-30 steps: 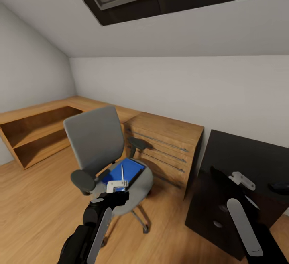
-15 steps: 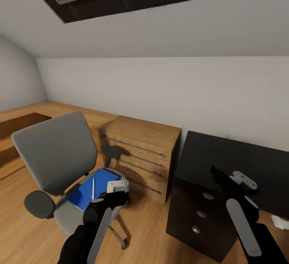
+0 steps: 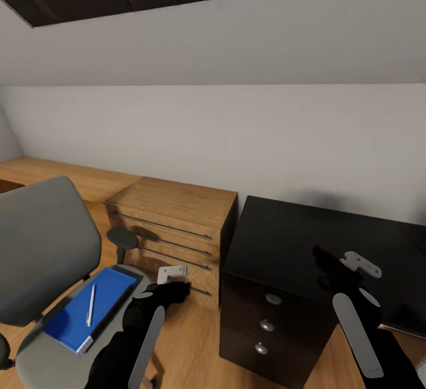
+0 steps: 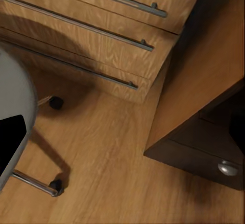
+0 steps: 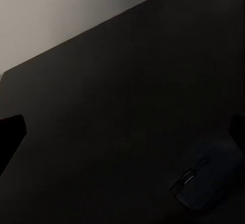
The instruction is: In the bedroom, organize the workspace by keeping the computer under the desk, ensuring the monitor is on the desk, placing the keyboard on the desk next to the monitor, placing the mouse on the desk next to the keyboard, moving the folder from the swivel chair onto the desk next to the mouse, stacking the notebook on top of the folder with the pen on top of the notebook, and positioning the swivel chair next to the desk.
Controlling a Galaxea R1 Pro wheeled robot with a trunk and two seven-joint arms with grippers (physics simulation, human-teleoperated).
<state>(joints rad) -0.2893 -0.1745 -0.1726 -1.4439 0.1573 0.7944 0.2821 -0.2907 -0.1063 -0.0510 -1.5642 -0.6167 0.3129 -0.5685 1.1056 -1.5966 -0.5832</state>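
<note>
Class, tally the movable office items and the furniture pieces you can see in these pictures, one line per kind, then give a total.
Swivel chair: 1
Folder: 1
Pen: 1
Mouse: 1
Desk: 1
Wooden drawer chest: 1
Total: 6

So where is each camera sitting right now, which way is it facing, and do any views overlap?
Head view: high on the robot, looking down at the swivel chair, the folder, the desk; both arms show.
Left wrist view: looks down at the wooden floor and the wooden drawer chest.
Right wrist view: looks across the desk top at the mouse.
Shared: head and left wrist both show the drawer chest.
</note>
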